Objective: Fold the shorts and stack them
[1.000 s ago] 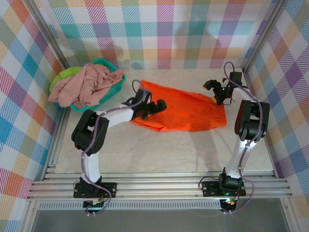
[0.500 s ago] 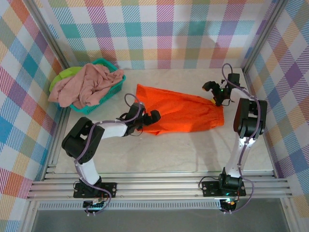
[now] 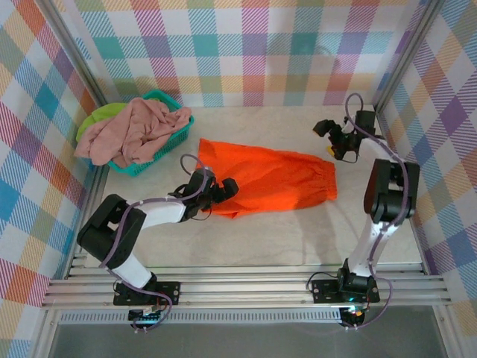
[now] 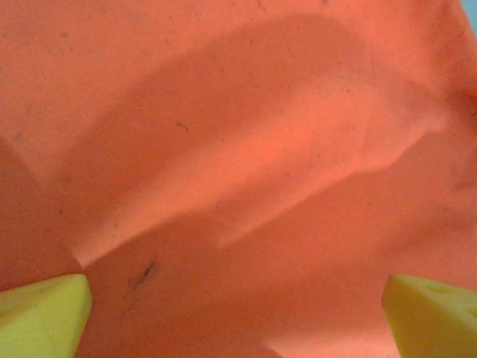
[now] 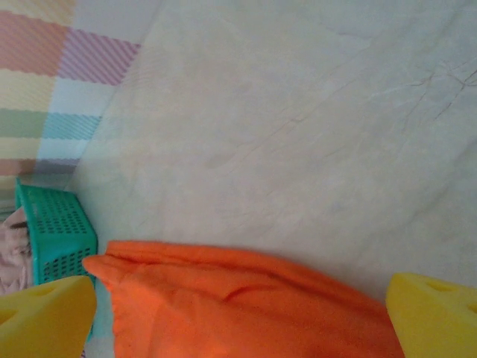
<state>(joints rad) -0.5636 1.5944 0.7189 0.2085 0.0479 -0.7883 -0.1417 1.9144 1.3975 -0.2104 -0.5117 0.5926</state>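
The bright orange shorts lie spread flat across the middle of the table. My left gripper sits low on their near-left edge; in the left wrist view its yellow fingertips stand wide apart, open, with orange fabric beneath and between them. My right gripper hovers open past the shorts' right end, apart from them, and bare table lies below it. The dusty pink shorts are heaped over the teal basket, with the lime green shorts under them.
The teal mesh basket stands at the back left by the checked wall. Aluminium frame rails run along the near edge. Bare table surface lies in front of the orange shorts.
The orange shorts slid left and toward the near edge along with my left gripper. The right gripper stayed at the back right and now stands clear of the shorts' right end.
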